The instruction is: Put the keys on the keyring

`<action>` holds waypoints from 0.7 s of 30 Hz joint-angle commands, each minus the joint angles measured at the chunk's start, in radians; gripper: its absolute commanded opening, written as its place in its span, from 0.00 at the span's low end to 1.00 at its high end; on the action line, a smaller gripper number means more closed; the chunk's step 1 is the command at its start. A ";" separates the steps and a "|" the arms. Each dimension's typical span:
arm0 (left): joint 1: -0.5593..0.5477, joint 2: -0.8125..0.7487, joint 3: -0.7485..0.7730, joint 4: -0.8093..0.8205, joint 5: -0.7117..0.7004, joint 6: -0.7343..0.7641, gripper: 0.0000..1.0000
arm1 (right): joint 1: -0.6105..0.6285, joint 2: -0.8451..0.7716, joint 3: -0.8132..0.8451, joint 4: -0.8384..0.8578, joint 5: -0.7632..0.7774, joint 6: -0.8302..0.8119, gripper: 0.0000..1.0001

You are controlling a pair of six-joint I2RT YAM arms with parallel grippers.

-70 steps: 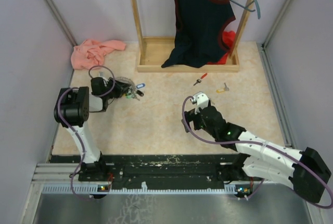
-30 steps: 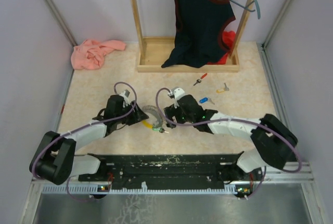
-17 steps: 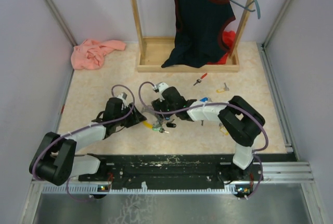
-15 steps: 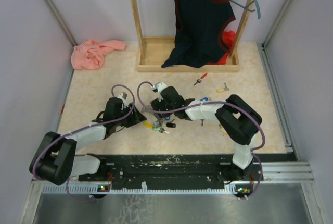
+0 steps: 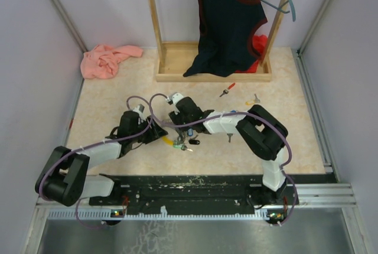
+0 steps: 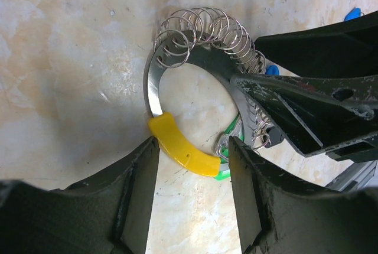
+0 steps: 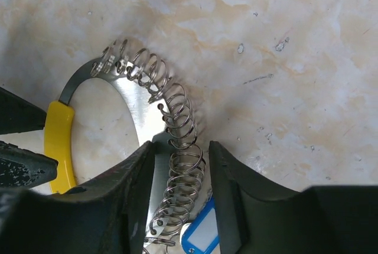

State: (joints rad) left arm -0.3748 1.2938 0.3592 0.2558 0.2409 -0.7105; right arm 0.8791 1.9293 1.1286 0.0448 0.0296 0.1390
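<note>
The keyring (image 5: pixel 170 138) lies on the table between both arms: a flat grey loop (image 6: pixel 155 82) with a yellow section (image 6: pixel 180 147) and a coil of wire rings (image 7: pixel 177 130). My left gripper (image 6: pixel 193 147) is part open across the yellow section, one finger (image 6: pixel 139 189) at its end. My right gripper (image 7: pixel 180 147) straddles the wire coil with narrow gaps on both sides. A blue tag (image 7: pixel 204 236) and a green tag (image 6: pixel 227 174) hang on the ring. Loose keys lie to the right: a red one (image 5: pixel 227 90), a yellow one (image 5: pixel 253 98) and a blue head (image 6: pixel 354 13).
A wooden rack (image 5: pixel 177 59) with a dark garment (image 5: pixel 227 23) on a hanger stands at the back. A pink cloth (image 5: pixel 109 59) lies at the back left. Grey walls close in both sides. The right arm (image 5: pixel 236 123) stretches leftward over the table.
The right arm has swung left over the keyring and its jaws have narrowed around the wire coil. The left gripper and the keyring have moved toward the middle.
</note>
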 commanded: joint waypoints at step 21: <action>0.011 -0.035 -0.121 0.159 0.096 -0.128 0.61 | -0.115 -0.227 -0.208 0.234 -0.238 0.221 0.00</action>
State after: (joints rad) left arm -0.3683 1.2407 0.2710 0.3511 0.2798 -0.8066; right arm 0.7757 1.7779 0.9382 0.1619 -0.1390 0.3073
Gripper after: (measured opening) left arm 0.604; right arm 0.011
